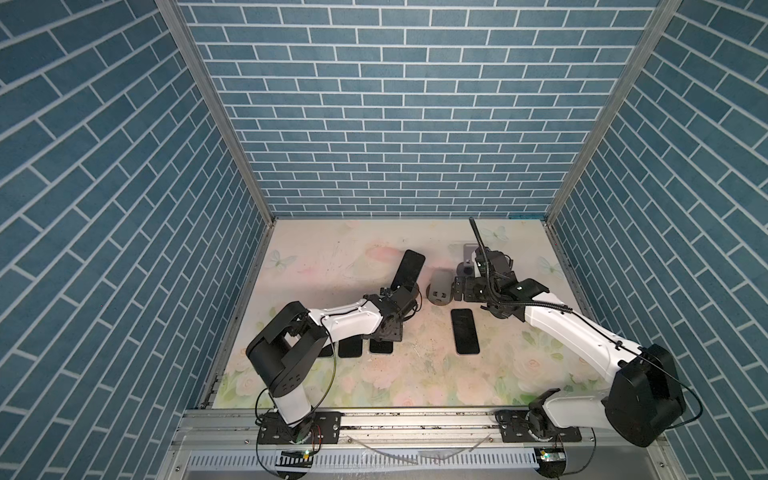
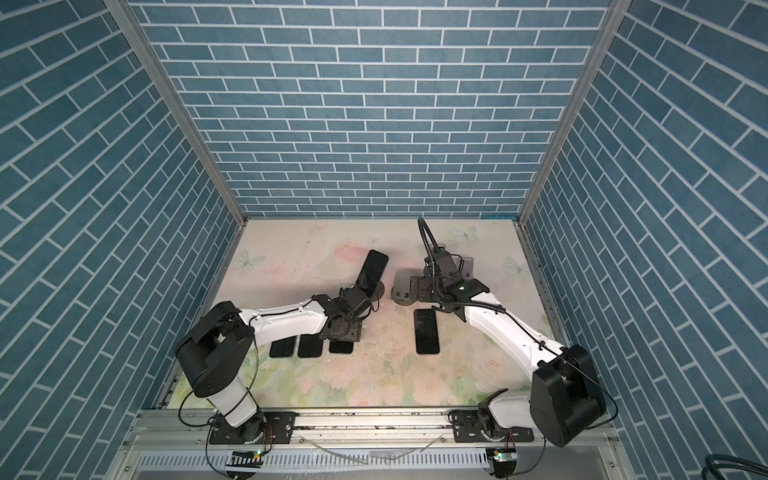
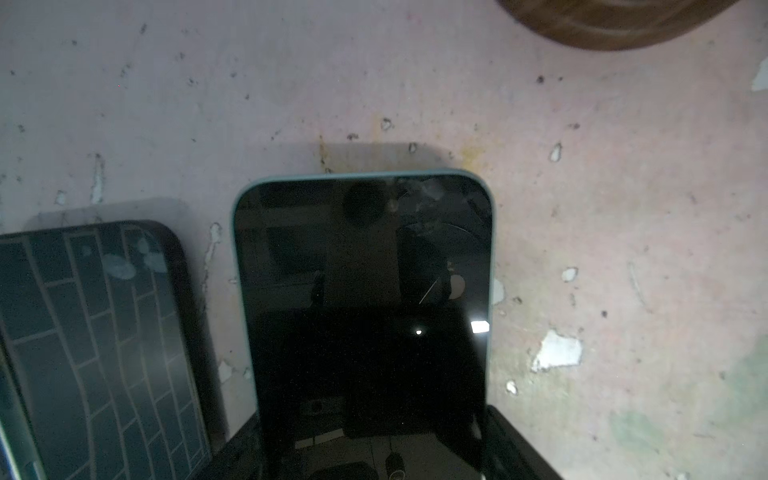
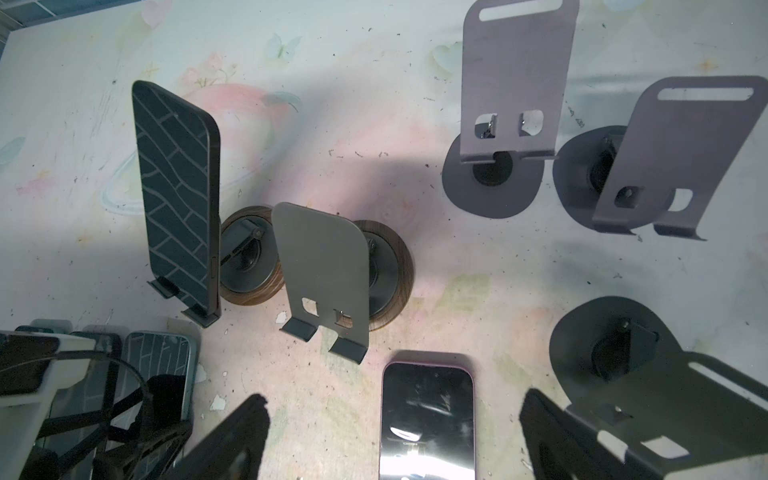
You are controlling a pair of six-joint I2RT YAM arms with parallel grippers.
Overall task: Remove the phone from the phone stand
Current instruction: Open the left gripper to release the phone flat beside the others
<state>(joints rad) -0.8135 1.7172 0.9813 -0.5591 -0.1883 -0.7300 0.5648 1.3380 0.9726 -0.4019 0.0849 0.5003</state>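
Scuffed floral tabletop. Laid flat on it: teal-edged phone, clamped betw. fingers of left pincer; black phone & 3rd phone, lined up beside that pincer; pink-edged phone, close by the spread right pincer. Stood ahead of right pincer: 2 wood-base stands, 3 grey stands.
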